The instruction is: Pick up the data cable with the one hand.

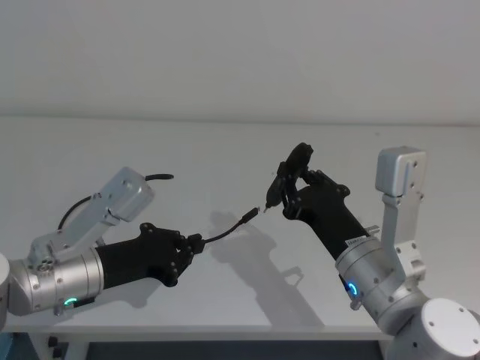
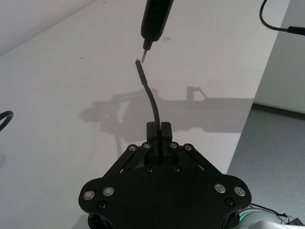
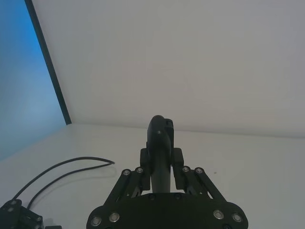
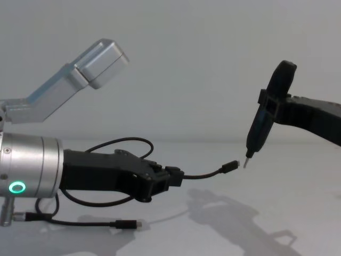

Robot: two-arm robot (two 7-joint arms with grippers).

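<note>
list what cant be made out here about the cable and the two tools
- Data cable: in the chest view its loop runs behind the left tool, so the full run is hidden.
- Right tool: shut on a black pointed device; what that is stays unclear.

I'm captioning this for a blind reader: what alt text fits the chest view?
The left gripper is shut on the data cable, holding its plug end up off the white table. That plug sits close to, not touching, the tip of a black pen-shaped tool held by the right gripper.
</note>
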